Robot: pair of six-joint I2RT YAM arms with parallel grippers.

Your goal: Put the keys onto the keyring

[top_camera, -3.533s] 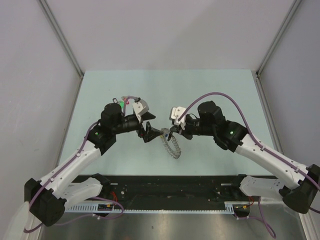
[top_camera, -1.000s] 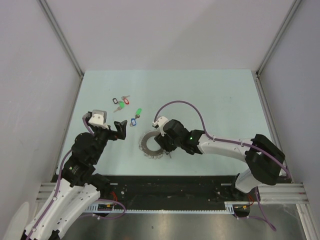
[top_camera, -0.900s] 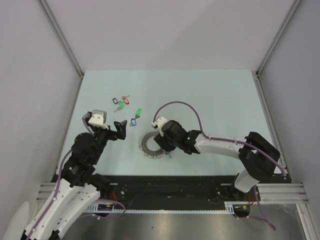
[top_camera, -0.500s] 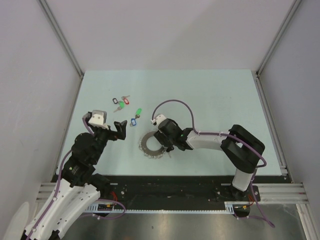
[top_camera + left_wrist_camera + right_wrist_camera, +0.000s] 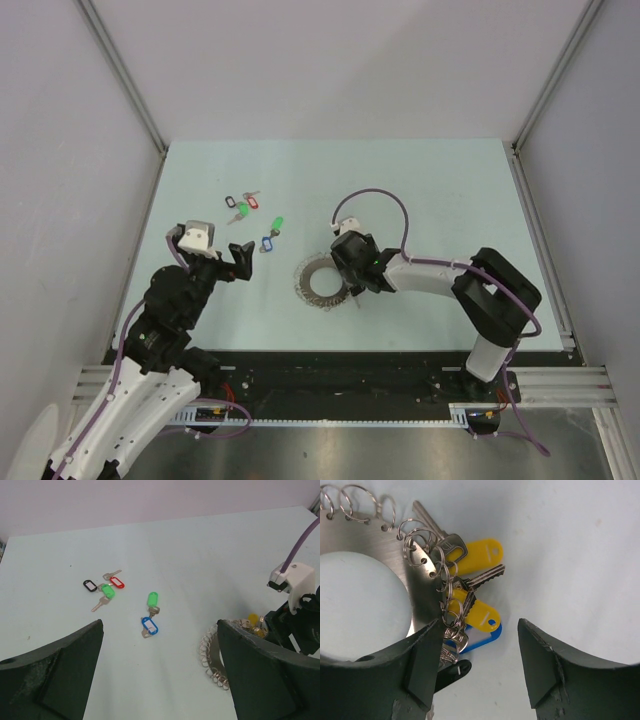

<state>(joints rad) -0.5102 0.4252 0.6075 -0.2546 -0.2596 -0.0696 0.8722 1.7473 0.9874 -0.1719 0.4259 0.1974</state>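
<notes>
Keyring (image 5: 322, 283) flat on bench (image 5: 430, 190) near centre, tagged keys (image 5: 470, 587) hooked on at 3 o'clock. Right gripper (image 5: 479, 640) over those, jaws apart, gripping nothing. Loose keys (image 5: 267, 242) at 10 o'clock. Left gripper (image 5: 238, 262) at 9 o'clock, spread wide, empty.

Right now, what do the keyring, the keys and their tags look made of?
Keyring: flat silvery metal, brushed finish by its fine streaks, with thin wire loops along the edge. Keys: bare silvery metal, glinting, cut teeth. Yellow tags: probably smooth plastic, judging by even colour and soft sheen.
</notes>
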